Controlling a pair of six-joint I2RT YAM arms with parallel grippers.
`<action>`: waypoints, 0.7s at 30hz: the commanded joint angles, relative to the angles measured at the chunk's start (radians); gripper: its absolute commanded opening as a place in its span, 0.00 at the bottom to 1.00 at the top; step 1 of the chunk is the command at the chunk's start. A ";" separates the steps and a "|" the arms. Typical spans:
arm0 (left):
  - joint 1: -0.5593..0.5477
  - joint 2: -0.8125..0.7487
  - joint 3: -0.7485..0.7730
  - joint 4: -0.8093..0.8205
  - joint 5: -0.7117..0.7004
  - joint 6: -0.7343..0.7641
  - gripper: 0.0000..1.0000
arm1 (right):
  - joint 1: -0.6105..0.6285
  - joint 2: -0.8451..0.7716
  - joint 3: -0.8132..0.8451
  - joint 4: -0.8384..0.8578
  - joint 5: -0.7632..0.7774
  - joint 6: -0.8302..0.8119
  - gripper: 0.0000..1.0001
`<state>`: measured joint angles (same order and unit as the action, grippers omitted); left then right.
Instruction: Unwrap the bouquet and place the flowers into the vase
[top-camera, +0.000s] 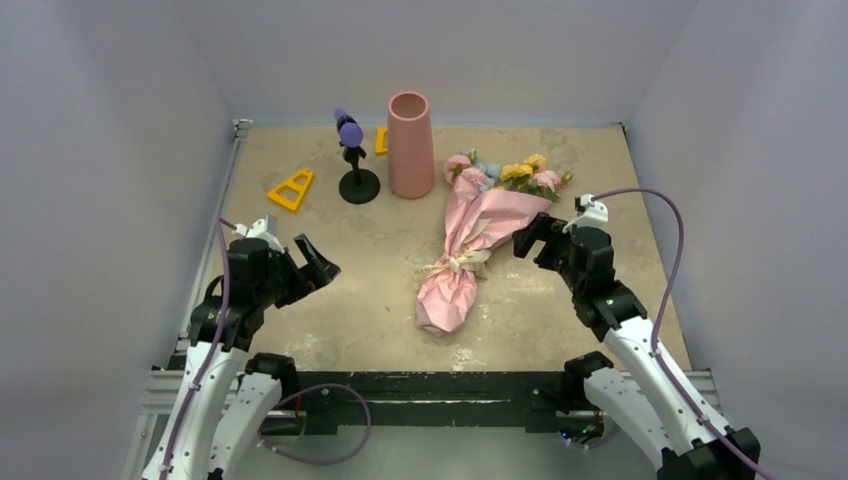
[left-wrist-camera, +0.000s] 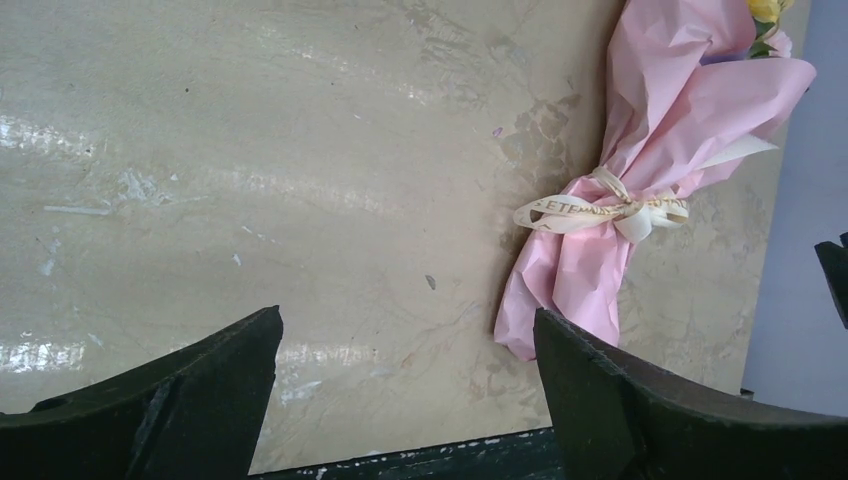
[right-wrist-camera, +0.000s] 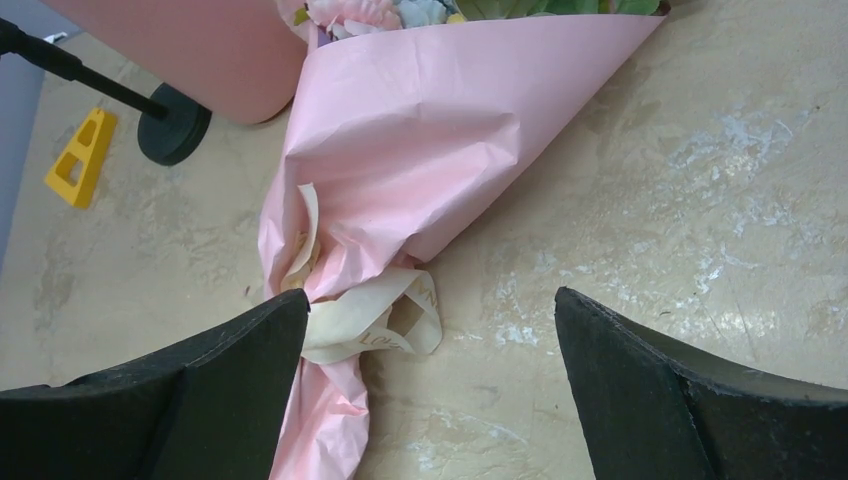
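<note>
Your left claw (left-wrist-camera: 405, 330) is hanging released, jaws spread wide and gripping nothing, over bare tabletop at the near left. Your right claw (right-wrist-camera: 430, 300) is also gaping wide with nothing in it. It is hovering just beside the right edge of the wrap, with the knot sitting between its fingers in the wrist view.

The bouquet in crinkled pink paper (top-camera: 470, 235) is lying flat mid-table. Its twisted tail is pointing at the near edge and the small pink, yellow and pale-blue roses (top-camera: 505, 172) are fanning out toward the far right.

The cream ribbon (left-wrist-camera: 600, 210) is cinching the paper low down and is carrying printed gold lettering. You are getting "ETE" off it in the left wrist view; the rest is creasing out of legibility.

The tall salmon-pink tapered vase (top-camera: 410, 145) is standing upright at far centre, just left of the flower heads. A black stand with a purple top (top-camera: 352, 165) is sitting beside it, with a yellow triangular frame (top-camera: 291, 189) further left.

The beige mottled table (top-camera: 350, 300) is giving you open room between the left claw and the wrap. On the right, the arm is working between the bouquet and the side wall.
</note>
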<state>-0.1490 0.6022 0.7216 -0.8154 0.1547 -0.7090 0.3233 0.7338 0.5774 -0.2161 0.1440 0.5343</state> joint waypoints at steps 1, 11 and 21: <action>0.002 -0.048 -0.011 0.059 0.038 0.035 1.00 | 0.001 0.001 -0.002 0.035 0.019 0.028 0.99; 0.002 -0.070 -0.023 0.081 0.075 0.037 1.00 | 0.000 -0.034 -0.037 0.070 0.008 0.003 0.94; 0.002 -0.070 -0.032 0.075 0.070 0.004 0.99 | 0.005 0.003 -0.006 0.059 -0.108 -0.065 0.95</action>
<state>-0.1490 0.5373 0.7044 -0.7712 0.2070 -0.6914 0.3233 0.7322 0.5312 -0.1806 0.1314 0.5201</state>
